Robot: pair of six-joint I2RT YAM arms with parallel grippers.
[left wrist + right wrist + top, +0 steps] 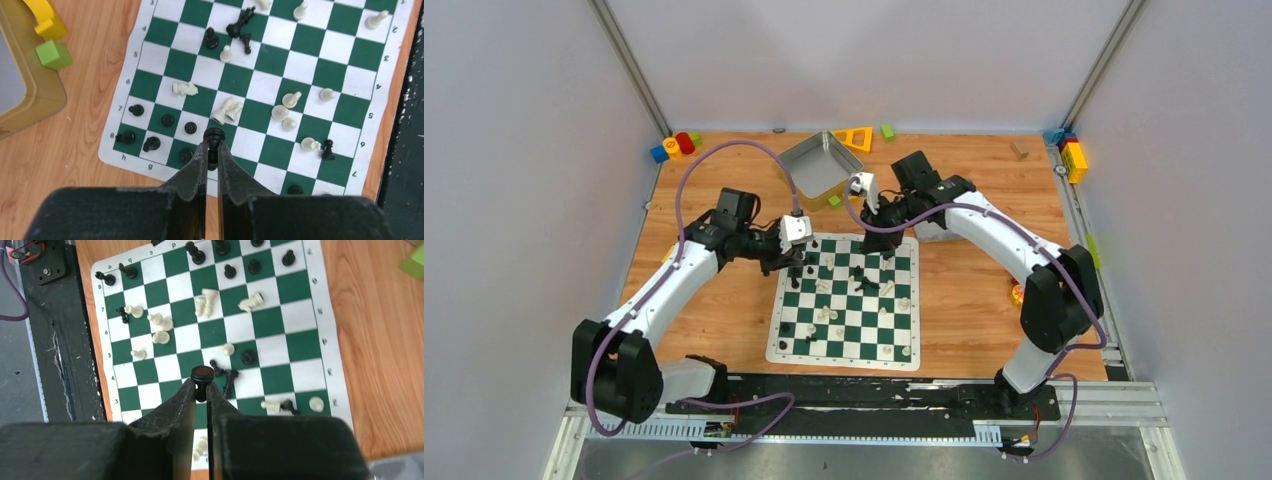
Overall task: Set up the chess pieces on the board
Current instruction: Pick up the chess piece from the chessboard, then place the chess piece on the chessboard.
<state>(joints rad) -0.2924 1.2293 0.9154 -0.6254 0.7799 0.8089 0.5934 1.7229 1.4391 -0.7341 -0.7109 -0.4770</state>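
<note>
1. The left gripper point(212, 149) has its jaws pinching a black chessman point(214, 135) by the neck. It hangs upright at the corner of the board point(844, 361) where the standing black men point(167, 120) are lined up. We cannot tell whether its base touches the mat.
2. The right gripper point(201, 388) has its jaws pressed on a flat-topped black piece point(202, 373), held over the board's middle squares and well apart from the black rows.
3. The board lies midway across the tabletop point(984, 300), towards its near edge, between the two arms.
4. For the left placement, we would centre the piece over the bare square beside its neighbours and lower it straight. We would spread the jaws only once the base sits flat, then lift vertically so neither finger clips a standing man.
5. We judge the toppled white pieces point(226, 110) just beyond that square to be the main hazard, since a sideways drift would roll them.
6. The right arm's piece belongs at the same end, so we would let the left arm clear out first.
</note>
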